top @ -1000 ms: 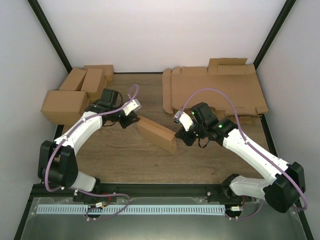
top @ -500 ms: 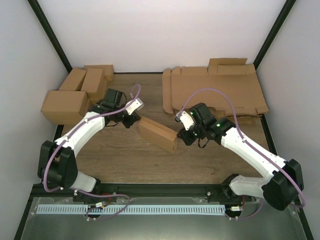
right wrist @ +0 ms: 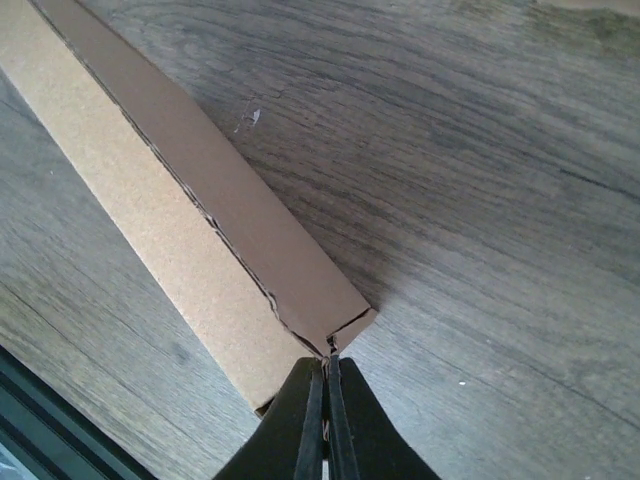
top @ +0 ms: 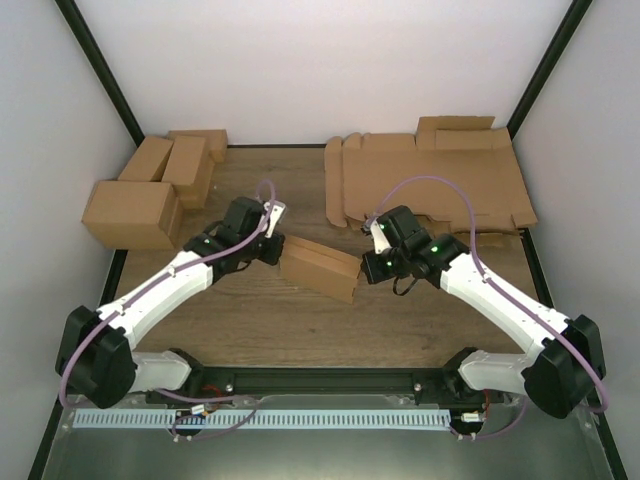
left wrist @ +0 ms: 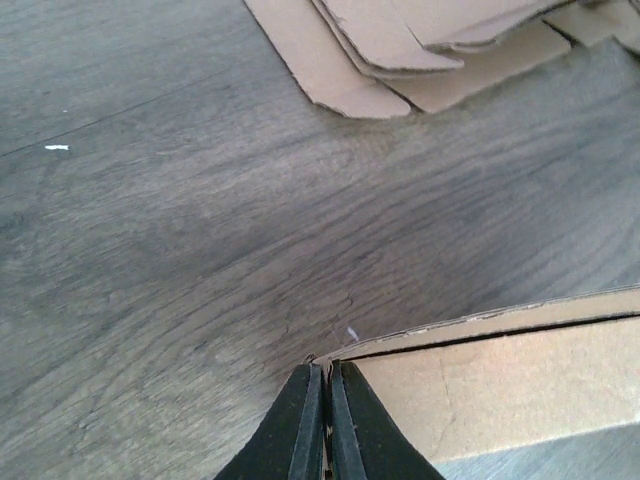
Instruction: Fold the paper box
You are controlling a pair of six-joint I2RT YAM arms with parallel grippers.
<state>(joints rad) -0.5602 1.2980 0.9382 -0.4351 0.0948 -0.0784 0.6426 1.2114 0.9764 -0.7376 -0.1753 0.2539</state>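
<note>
Where the two arms reach in toward the middle of the wooden table (top: 250, 310), a closed brown box (top: 320, 268) lies between them, long and narrow, set at a slant with its left end farther back and its right end nearer the front. The left gripper (top: 276, 248) meets the box at its left end, and the right gripper (top: 368, 264) meets it at its right end. In the left wrist view the black fingers (left wrist: 305, 420) are pressed together with only a hairline slit between them, and the corner of the box runs right into their tips, so they seem to pinch a thin cardboard edge there. In the right wrist view the fingers (right wrist: 300, 420) are likewise squeezed to a slit, nipping a small lip of cardboard at the box's end corner; a seam with a rough, torn-looking edge runs along the top of the box away from that corner. Whether the box rests on the wood or is raised a little cannot be told. A pile of flat sheets (top: 430, 185) lies at the back right, well apart from the box, and a group of finished boxes (top: 150, 190) sits at the back left.
</note>
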